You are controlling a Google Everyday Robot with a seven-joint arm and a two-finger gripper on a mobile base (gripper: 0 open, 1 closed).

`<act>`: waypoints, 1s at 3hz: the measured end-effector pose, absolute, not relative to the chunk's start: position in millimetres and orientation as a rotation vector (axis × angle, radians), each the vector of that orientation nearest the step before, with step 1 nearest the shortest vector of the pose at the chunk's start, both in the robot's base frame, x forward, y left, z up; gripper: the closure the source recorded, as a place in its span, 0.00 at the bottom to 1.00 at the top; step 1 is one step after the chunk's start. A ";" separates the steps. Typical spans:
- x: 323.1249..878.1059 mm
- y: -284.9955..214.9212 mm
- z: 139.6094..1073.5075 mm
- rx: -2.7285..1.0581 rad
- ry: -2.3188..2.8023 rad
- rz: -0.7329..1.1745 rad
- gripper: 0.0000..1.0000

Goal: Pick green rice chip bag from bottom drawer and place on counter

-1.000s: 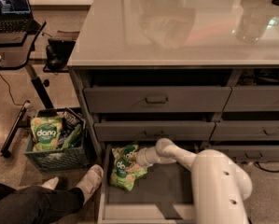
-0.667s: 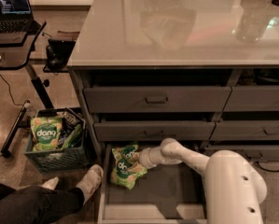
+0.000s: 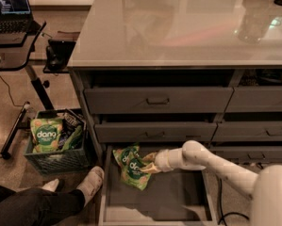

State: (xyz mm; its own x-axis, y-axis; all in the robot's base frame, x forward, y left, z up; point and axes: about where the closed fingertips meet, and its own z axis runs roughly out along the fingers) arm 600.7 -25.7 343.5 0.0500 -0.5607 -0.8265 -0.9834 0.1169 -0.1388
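Observation:
The green rice chip bag (image 3: 130, 166) is a crinkly light-green pouch at the back left of the open bottom drawer (image 3: 178, 199). My gripper (image 3: 147, 168) reaches in from the right at the end of a white arm and its tip is against the bag's right edge. The bag is tipped up slightly, clear of the drawer's left wall. The counter (image 3: 178, 27) is the glossy pale-grey slab above the drawers.
A dark crate (image 3: 55, 147) on the floor at left holds another green "dang" bag (image 3: 45, 134). A person's leg and white shoe (image 3: 88, 182) lie beside the drawer's left side. A black desk with a laptop (image 3: 8, 4) stands at far left. Closed drawers are above.
My arm has shifted a little to the right and the bag has tipped up slightly with the gripper at its edge.

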 end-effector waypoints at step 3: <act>576.4 -88.6 427.6 -1.427 1.577 0.709 1.00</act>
